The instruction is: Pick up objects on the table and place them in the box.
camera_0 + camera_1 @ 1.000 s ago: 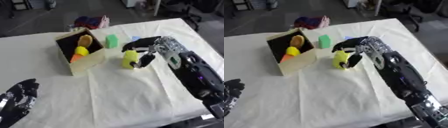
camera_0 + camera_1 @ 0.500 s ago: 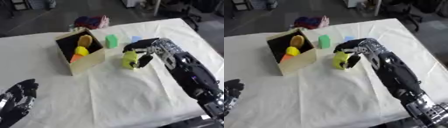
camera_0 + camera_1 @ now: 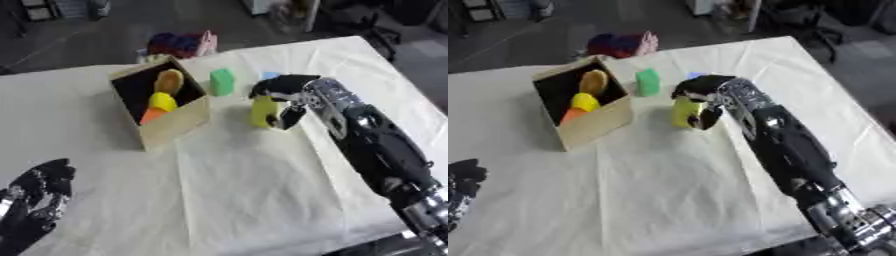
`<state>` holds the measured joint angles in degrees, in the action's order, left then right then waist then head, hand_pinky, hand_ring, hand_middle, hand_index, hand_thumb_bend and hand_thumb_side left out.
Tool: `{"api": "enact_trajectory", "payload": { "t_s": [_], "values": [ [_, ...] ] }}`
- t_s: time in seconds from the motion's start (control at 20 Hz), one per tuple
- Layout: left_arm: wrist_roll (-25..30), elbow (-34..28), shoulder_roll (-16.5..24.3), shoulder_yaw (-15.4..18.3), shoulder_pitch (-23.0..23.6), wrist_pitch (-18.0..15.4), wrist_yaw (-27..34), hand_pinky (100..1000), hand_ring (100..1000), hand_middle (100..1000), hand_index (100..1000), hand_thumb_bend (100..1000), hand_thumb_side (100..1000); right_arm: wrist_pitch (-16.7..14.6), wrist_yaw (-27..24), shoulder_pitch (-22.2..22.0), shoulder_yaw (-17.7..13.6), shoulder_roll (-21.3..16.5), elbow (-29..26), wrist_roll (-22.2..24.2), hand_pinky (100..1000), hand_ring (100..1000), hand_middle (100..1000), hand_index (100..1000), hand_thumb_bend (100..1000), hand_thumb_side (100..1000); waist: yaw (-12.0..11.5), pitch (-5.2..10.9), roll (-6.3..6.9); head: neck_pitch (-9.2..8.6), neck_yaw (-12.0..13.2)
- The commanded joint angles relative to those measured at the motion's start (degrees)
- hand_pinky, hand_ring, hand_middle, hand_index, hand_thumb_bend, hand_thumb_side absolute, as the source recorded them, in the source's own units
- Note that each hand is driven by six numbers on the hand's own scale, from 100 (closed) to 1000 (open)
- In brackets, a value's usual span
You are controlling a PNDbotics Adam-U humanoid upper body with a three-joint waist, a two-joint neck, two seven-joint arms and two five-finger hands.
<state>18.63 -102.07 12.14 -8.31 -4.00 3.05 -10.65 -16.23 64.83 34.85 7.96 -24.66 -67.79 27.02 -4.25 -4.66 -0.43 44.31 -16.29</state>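
A yellow-green block (image 3: 262,112) stands upright on the white cloth, right of the box. My right hand (image 3: 289,95) is curled round it from above and from the right, fingers over its top. The open cardboard box (image 3: 179,121) sits at centre left and holds a yellow, an orange and a tan object (image 3: 161,95). A green block (image 3: 222,81) stands just behind the box's right corner. A small blue thing (image 3: 269,75) peeks out behind my right hand. My left hand (image 3: 35,200) hovers at the lower left, fingers relaxed and pointing up.
A pile of red, blue and pink objects (image 3: 180,44) lies at the table's far edge behind the box. The cloth-covered table (image 3: 227,190) stretches toward me, its right edge near my right forearm.
My right hand has closed in on the yellow-green block. The left hand has stayed put.
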Motion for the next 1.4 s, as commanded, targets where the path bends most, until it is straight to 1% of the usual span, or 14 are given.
{"api": "enact_trajectory", "payload": {
  "t_s": [0.05,0.15,0.3,0.6,0.85,0.9,0.95,1.0,1.05,1.1,1.15,1.2,1.3,1.4],
  "values": [
    [-0.07,-0.82,0.79,0.33,-0.4,0.01,-0.09,836,812,733,873,100,468,0.62,-1.44,1.87,-1.12,-0.9,-2.68,-3.16,719,571,835,906,100,100,0.11,0.53,-0.69,-0.19,-0.13],
    [-0.04,-0.79,0.82,0.28,-0.35,0.03,-0.11,836,812,733,873,100,468,0.73,-2.79,3.07,-1.31,-0.8,-4.0,-3.78,719,563,829,906,100,100,0.1,0.6,-0.7,-0.19,-0.12],
    [0.05,-0.78,0.71,0.17,-0.31,0.01,-0.06,836,812,733,874,100,468,0.35,-5.5,7.49,-0.85,0.1,-4.12,-3.3,717,553,823,906,100,100,-0.09,0.71,-0.63,-0.19,-0.37],
    [0.34,-0.77,0.14,-0.14,-0.55,-0.06,0.12,836,812,734,873,100,465,0.11,-13.39,17.61,-1.14,6.04,5.96,0.09,714,542,803,909,100,100,-0.98,0.81,0.21,-0.19,-1.41],
    [0.87,-0.76,-0.32,-0.68,-0.87,-0.12,0.4,836,812,734,873,100,468,-0.99,-8.7,22.89,-1.37,12.03,14.1,1.65,737,606,833,937,100,100,-2.15,0.66,0.74,-0.19,-2.77],
    [0.96,-0.76,-0.41,-0.76,-0.91,-0.12,0.44,836,812,733,873,100,468,-1.19,-7.16,23.42,-1.52,13.04,15.27,1.46,758,673,854,949,100,117,-2.38,0.65,0.8,-0.19,-3.09],
    [1.05,-0.76,-0.48,-0.83,-0.95,-0.12,0.47,836,812,733,873,100,468,-1.39,-5.47,23.82,-1.66,13.92,16.26,1.13,776,722,872,957,100,174,-2.58,0.64,0.85,-0.19,-3.35],
    [1.11,-0.77,-0.54,-0.89,-0.99,-0.13,0.5,836,812,733,873,100,469,-1.65,-3.71,24.11,-1.7,14.64,17.0,0.81,802,774,896,967,100,286,-2.76,0.63,0.88,-0.19,-3.52],
    [1.17,-0.77,-0.57,-0.94,-1.02,-0.13,0.52,836,812,733,873,100,470,-1.96,-1.81,24.26,-1.7,15.25,17.55,0.51,830,822,924,978,100,438,-2.9,0.62,0.9,-0.19,-3.65],
    [1.21,-0.77,-0.57,-0.96,-1.03,-0.12,0.51,836,812,733,873,100,471,-2.31,-0.2,24.27,-1.67,15.67,17.91,0.3,852,859,943,985,100,515,-3.02,0.64,0.89,-0.19,-3.78],
    [1.2,-0.76,-0.58,-0.93,-0.99,-0.1,0.5,836,812,733,873,100,471,-2.77,1.18,24.22,-1.57,15.95,18.09,0.13,867,881,954,989,100,549,-3.09,0.66,0.86,-0.19,-3.84],
    [1.17,-0.75,-0.55,-0.89,-0.95,-0.07,0.48,836,811,733,873,100,469,-3.29,2.41,24.16,-1.37,16.06,18.13,0.07,913,943,987,999,100,634,-3.12,0.7,0.82,-0.19,-3.81],
    [1.14,-0.74,-0.52,-0.86,-0.89,-0.04,0.46,836,811,733,873,100,471,-4.31,4.62,24.07,-0.91,15.89,17.73,0.15,947,987,1000,1000,100,667,-3.09,0.78,0.72,-0.19,-3.69],
    [1.16,-0.75,-0.51,-0.9,-0.83,-0.04,0.45,836,811,733,873,100,472,-4.96,6.52,23.97,-0.8,15.51,16.85,-0.19,972,1000,1000,1000,125,658,-2.91,0.84,0.62,-0.19,-3.61]
  ]
}}
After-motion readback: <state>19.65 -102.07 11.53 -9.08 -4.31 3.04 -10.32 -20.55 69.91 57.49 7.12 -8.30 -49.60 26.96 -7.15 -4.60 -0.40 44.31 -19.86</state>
